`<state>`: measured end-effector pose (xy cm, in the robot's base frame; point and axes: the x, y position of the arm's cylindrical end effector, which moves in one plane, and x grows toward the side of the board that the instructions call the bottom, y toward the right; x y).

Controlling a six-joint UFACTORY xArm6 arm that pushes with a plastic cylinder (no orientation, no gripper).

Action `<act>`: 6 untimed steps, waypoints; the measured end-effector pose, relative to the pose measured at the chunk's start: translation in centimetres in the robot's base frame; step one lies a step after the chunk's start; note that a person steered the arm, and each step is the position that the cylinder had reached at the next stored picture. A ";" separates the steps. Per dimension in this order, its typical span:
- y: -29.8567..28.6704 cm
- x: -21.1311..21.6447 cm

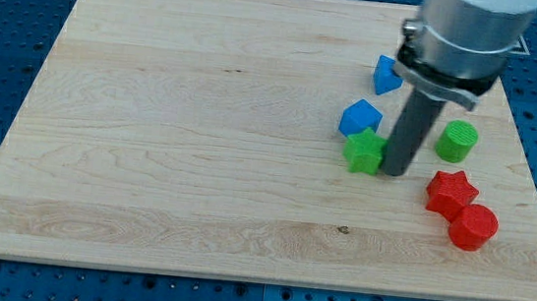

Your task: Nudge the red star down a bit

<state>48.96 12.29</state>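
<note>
The red star (pixel 450 192) lies on the wooden board (pixel 171 131) at the view's right, touching a red cylinder (pixel 473 228) just below and to its right. My tip (pixel 396 172) rests on the board to the left of the red star, a small gap away, and right beside a green star (pixel 363 152). The rod rises from there to the arm's grey body (pixel 468 31) at the view's top right.
A blue block (pixel 361 116) touches the green star from above. Another blue block (pixel 386 76) sits higher up, partly behind the arm. A green cylinder (pixel 456 141) stands above the red star. The board's right edge runs close to the red blocks.
</note>
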 end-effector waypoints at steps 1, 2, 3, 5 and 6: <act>-1.4 -0.9; 1.4 -1.4; 4.3 -1.2; 9.2 -0.1; 11.4 -1.0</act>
